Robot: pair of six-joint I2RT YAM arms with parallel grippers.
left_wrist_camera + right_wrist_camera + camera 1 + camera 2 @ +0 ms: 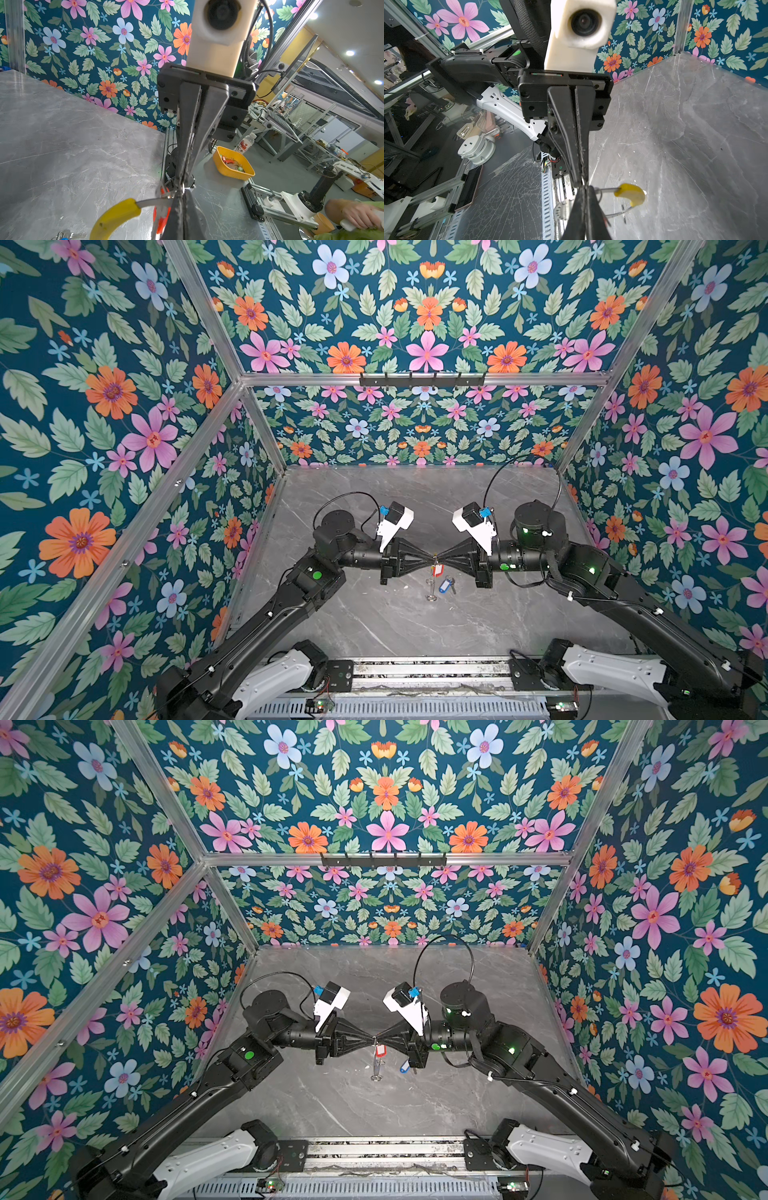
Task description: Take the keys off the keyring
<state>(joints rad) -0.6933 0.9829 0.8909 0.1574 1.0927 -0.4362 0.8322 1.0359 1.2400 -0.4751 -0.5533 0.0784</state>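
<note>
Keyring (116, 216): held over worktop (374, 626), pinched between left gripper (428, 561) and right gripper (443, 561), both clenched tip to tip, likely bracing the wire so the red-tagged key (436, 571) slides off; blue-tagged key (445, 585) lies on worktop, apparently freed

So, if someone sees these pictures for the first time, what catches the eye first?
The left gripper and right gripper meet tip to tip above the middle of the grey table, both shut on the keyring, a red-tagged key hanging just below. A blue-tagged key lies on the table nearby, on the right arm's side. Bright floral walls surround everything.
</note>
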